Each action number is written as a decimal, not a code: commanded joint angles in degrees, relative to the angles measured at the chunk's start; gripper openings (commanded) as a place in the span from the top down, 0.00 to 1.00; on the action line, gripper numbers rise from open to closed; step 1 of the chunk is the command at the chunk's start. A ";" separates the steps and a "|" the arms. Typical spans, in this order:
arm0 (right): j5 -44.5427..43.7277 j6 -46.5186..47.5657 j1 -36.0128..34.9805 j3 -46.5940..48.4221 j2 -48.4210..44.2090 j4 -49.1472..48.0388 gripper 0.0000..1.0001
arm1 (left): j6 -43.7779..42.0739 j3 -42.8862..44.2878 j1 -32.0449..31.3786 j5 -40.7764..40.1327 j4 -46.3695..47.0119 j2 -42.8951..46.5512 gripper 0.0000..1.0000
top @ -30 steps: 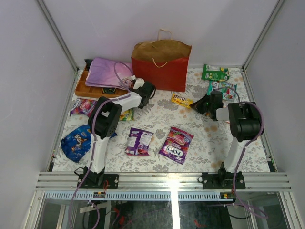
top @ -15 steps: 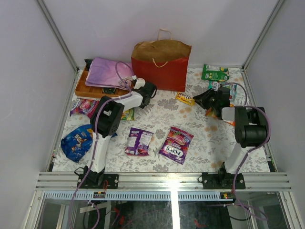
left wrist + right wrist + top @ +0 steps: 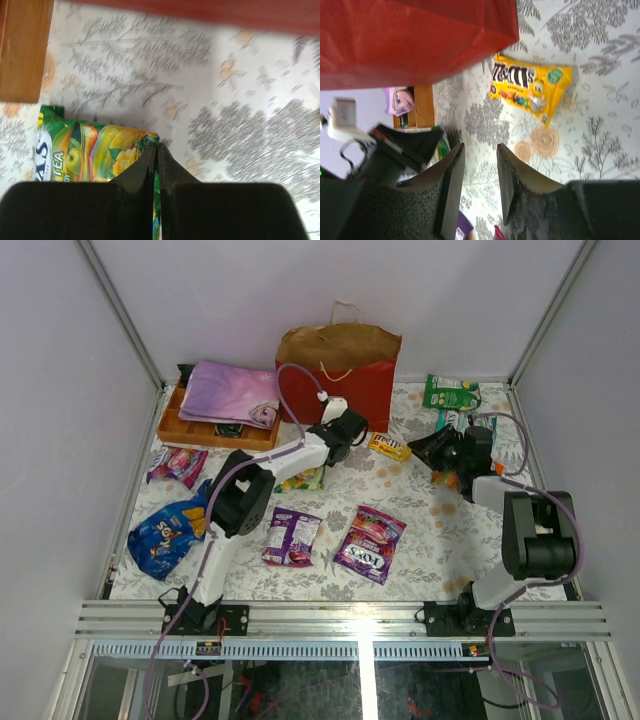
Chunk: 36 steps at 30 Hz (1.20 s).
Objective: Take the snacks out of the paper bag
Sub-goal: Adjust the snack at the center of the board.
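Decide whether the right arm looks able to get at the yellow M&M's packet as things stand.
Probably yes: the right tool is open, and the yellow M&M's packet lies flat just ahead, beside the paper bag, with nothing between.

The table (image 3: 440, 540) was seen from high behind the arm bases (image 3: 200, 615). Both wrist views were set close over it, and the paper bag (image 3: 338, 390) was shared by all three.

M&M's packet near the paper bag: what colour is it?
The M&M's packet is yellow with dark brown lettering, clearest in the right wrist view.
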State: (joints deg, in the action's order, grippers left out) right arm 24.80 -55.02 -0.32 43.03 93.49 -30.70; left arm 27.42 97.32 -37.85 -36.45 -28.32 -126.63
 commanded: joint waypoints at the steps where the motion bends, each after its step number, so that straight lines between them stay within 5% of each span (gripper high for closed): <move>1: 0.23 3.24 -2.10 -4.43 -7.71 2.27 0.59 | -0.44 9.22 1.08 0.75 0.18 -5.91 1.00; 7: -9.64 11.33 -15.26 -9.90 -19.46 16.92 0.39 | -2.72 22.00 1.09 3.96 0.80 -12.53 1.00; 8: -10.89 12.30 -17.40 -11.07 -21.40 19.05 0.37 | -3.69 23.24 1.15 4.71 0.81 -12.76 0.93; 11: -15.18 14.88 -23.20 -14.14 -27.62 27.01 0.34 | -5.58 20.70 1.11 5.29 1.81 -8.33 0.46; 13: -21.50 17.41 -28.61 -14.45 -32.35 33.99 0.12 | -6.03 12.52 1.12 5.30 3.41 -1.03 0.22; 14: -24.69 18.40 -31.28 -14.07 -34.19 38.17 0.01 | -6.08 8.13 1.03 5.32 4.19 5.46 0.15; 17: -31.84 18.89 -36.66 -12.54 -39.96 48.28 0.01 | -6.07 -7.17 0.57 6.24 5.85 21.93 0.01; 22: -39.15 13.97 -44.05 -10.84 -43.02 55.00 0.01 | 1.61 -27.15 -0.99 11.63 -0.80 41.30 0.00; 29: -49.39 7.16 -58.33 -4.69 -30.19 55.65 0.01 | 13.33 -47.39 -3.49 24.19 -5.87 55.30 0.04; 36: -51.21 2.21 -62.29 -1.29 -22.23 55.41 0.01 | 16.09 -52.61 -4.87 32.64 -11.99 63.00 0.16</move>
State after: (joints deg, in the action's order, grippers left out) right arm -21.50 -48.49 -61.80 38.92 68.97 24.01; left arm 40.36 43.68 -41.30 -9.85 -37.30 -67.22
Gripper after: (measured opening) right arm 0.991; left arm 0.863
